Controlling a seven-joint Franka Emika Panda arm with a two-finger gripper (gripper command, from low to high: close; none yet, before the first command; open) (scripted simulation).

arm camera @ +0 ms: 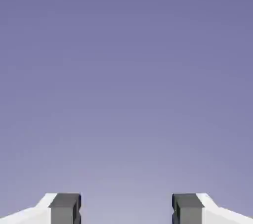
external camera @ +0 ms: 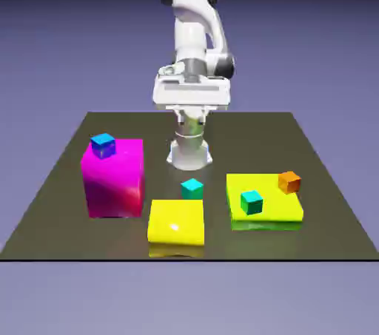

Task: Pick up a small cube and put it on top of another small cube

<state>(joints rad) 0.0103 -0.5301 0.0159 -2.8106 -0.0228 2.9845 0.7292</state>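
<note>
Hand view: pincer apart; exterior view: blue cube on tall magenta block, far left, probably near its edge, so liable to topple off if nudged by a low or off-centre approach.

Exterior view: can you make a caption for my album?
Robot arm above four small cubes: blue on a magenta block, others teal, cyan and orange.

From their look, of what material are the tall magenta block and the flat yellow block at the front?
The tall magenta glossy block may be plastic: its front shades unevenly. The low yellow glossy block, perhaps plastic too, shows a small bright highlight.
</note>
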